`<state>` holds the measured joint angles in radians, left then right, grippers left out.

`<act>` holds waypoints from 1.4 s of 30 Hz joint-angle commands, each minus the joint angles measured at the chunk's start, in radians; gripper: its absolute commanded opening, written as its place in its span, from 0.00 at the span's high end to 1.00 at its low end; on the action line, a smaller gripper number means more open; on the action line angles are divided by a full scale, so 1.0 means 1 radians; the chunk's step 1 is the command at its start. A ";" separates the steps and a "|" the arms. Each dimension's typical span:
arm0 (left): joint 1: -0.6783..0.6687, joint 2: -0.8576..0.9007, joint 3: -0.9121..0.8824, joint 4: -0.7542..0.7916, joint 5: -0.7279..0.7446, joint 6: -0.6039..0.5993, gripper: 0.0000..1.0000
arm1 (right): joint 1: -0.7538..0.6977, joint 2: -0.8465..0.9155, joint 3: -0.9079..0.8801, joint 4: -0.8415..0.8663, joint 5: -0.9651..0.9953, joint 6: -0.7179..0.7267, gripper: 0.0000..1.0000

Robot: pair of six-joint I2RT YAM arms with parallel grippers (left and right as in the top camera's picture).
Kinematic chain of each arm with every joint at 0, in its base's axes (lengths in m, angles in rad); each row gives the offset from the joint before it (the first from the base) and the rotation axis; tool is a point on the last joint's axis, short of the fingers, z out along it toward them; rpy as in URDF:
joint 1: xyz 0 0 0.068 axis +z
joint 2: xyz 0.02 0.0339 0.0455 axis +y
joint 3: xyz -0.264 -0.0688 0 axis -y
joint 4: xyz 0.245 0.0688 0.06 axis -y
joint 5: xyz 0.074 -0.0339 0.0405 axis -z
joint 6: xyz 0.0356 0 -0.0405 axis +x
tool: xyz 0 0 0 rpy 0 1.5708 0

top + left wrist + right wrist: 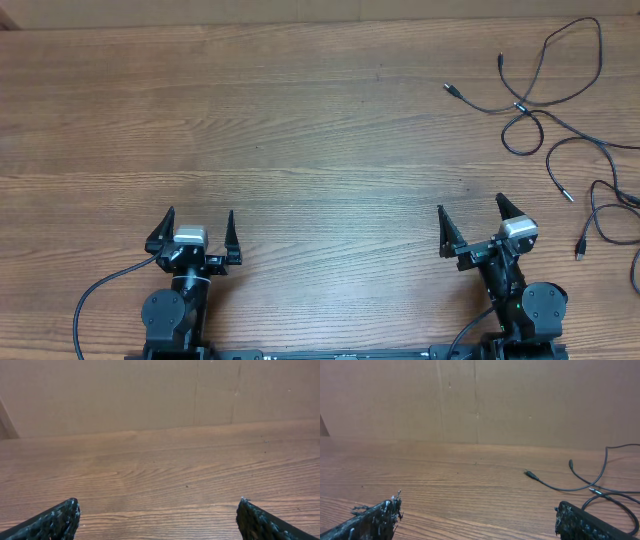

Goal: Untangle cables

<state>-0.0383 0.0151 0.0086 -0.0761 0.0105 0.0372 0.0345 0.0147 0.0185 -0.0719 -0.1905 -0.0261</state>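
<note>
The cables (545,105) are thin black cords lying crossed and looped on the wooden table (300,130) at the far right, running on down to the right edge. One plug end (452,90) points left. In the right wrist view the cables (580,485) lie ahead and to the right of my fingers. My right gripper (470,218) stands open near the front edge, well short of the cords, with nothing between its fingers. At the front left, my left gripper (200,225) is open too, over bare wood, with no cable in its view.
A plain brown wall (150,395) backs the table's far edge. The arms' own thicker black leads (95,300) trail off at the front edge beside each base.
</note>
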 commanded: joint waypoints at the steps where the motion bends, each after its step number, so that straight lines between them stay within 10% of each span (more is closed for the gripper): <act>1: 0.006 -0.011 -0.004 -0.001 -0.010 0.023 0.01 | 0.006 -0.012 -0.010 0.003 0.015 -0.002 0.00; 42: 0.006 -0.011 -0.004 -0.001 -0.010 0.023 0.00 | 0.006 -0.012 -0.010 -0.011 0.223 0.105 0.00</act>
<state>-0.0383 0.0151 0.0086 -0.0761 0.0105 0.0372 0.0345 0.0147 0.0185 -0.0891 0.0158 0.0685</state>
